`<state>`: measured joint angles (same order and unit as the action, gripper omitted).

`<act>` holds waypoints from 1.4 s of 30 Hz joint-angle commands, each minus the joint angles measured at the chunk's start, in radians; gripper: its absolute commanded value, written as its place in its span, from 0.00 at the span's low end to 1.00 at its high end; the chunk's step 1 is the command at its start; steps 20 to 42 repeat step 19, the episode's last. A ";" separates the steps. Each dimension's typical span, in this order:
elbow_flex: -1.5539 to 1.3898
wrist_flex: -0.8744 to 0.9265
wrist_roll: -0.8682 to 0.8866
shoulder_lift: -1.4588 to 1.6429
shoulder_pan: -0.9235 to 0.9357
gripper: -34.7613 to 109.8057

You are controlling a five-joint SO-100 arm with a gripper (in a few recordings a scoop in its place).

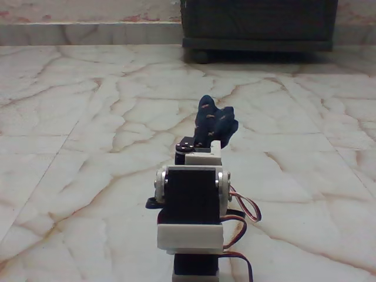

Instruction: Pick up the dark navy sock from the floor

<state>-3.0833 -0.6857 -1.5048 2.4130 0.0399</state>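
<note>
Fixed view, arm seen from behind, servo blocks and wires in fg. Sock (215, 122) is seen bunched at the gripper (212, 140) end, raised above the floor (88, 117). Fingers hidden by arm and sock; grip state can't be told. Dark cabinet (258, 23) is seen at back.

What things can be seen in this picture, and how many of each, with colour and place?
dark navy sock: one, navy with tan flecks, bunched just beyond the arm's tip, centre of the fixed view.
floor: one, cream marble tiles with brownish veins, throughout.
cabinet: one, dark, top right, a wheel under its left corner.
wires: several, red and dark, looping right of the arm.
arm: one, white brackets and black servos, bottom centre; its gripper's fingers cannot be made out.
</note>
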 commanded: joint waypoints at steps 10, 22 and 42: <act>0.002 0.012 -0.020 0.031 0.006 0.24; 0.002 0.018 -0.025 0.031 0.008 0.24; 0.002 0.018 -0.025 0.031 0.008 0.24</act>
